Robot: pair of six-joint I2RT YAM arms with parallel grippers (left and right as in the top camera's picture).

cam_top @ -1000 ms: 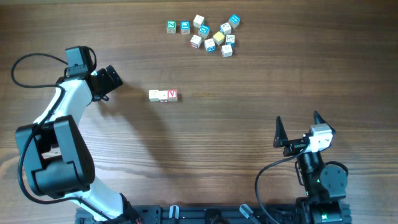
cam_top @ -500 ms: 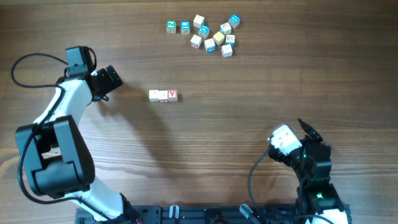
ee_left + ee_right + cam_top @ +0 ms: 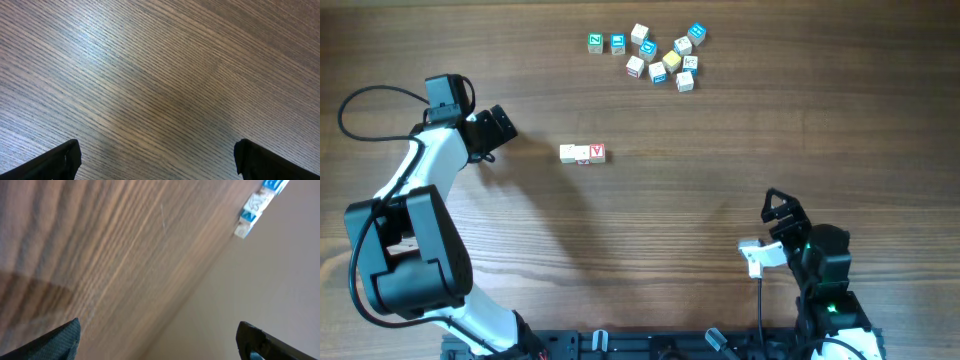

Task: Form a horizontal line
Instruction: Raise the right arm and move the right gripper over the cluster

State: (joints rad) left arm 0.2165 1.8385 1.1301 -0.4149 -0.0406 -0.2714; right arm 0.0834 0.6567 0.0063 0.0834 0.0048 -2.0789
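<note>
The horizontal line [image 3: 582,153] is a short row of three touching letter cubes in the overhead view. Its right end is a cube with a red A [image 3: 597,152]. My left gripper [image 3: 503,130] hovers left of the row, well apart from it. Its wrist view shows that left gripper [image 3: 157,160] open over bare wood. My right gripper [image 3: 782,207] is far away at the front right, folded back over its base. In its tilted, blurred wrist view the right gripper [image 3: 160,340] stands open with nothing between the fingers.
A loose bunch of similar letter cubes [image 3: 660,55] lies at the back of the table [image 3: 720,150], some with blue faces. A few of those cubes [image 3: 255,205] show near the table edge in the right wrist view. A black cable [image 3: 380,95] loops beside the left arm.
The right arm has swung and turned at its wrist over its base, so its gripper now points toward the back left. The left arm and all the cubes have stayed put.
</note>
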